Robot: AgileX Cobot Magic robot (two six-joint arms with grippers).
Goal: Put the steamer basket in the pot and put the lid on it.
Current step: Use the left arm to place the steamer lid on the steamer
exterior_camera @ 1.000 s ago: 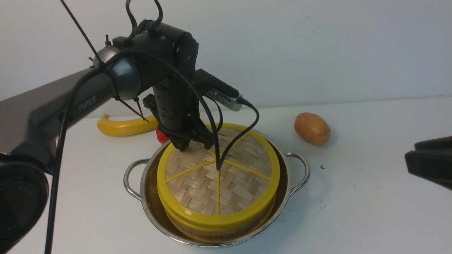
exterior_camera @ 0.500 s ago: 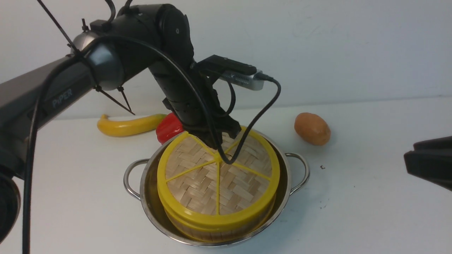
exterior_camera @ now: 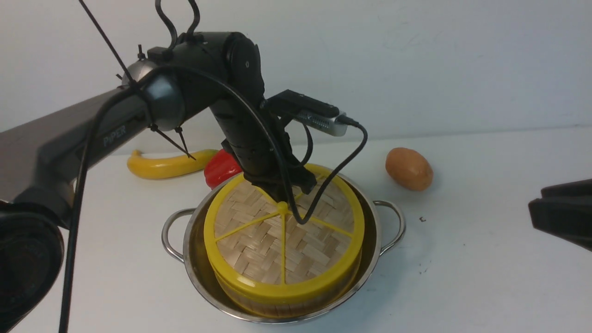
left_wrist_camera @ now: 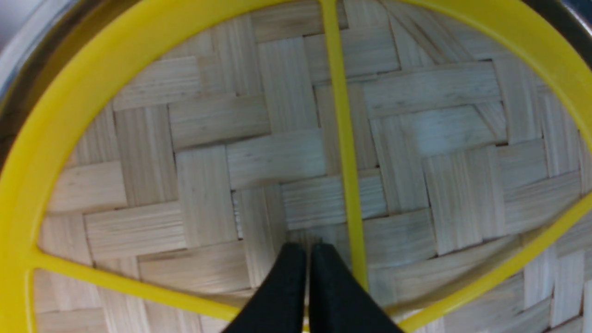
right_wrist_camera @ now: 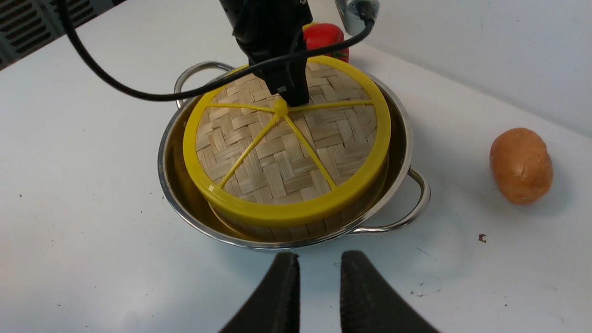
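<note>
Left gripper (left_wrist_camera: pixel 307 249) closed, empty, on the lid (exterior_camera: pixel 259 240).
The knob (exterior_camera: pixel 282 206) sits just robot-side of its tips; the right gripper (right_wrist_camera: pixel 319 259), slightly parted and empty, stands off the pot (exterior_camera: pixel 370 249).

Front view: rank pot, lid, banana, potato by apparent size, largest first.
1. pot
2. lid, slightly narrower than the pot
3. banana and potato: not ranked. The banana is longer but thinner, with one end hidden, and both sit farther back.

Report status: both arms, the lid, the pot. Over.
Left end effector shut, tips at lid beside knob. Right end effector open, empty, short of pot. Lid on basket, basket in pot. Nothing blocking.
</note>
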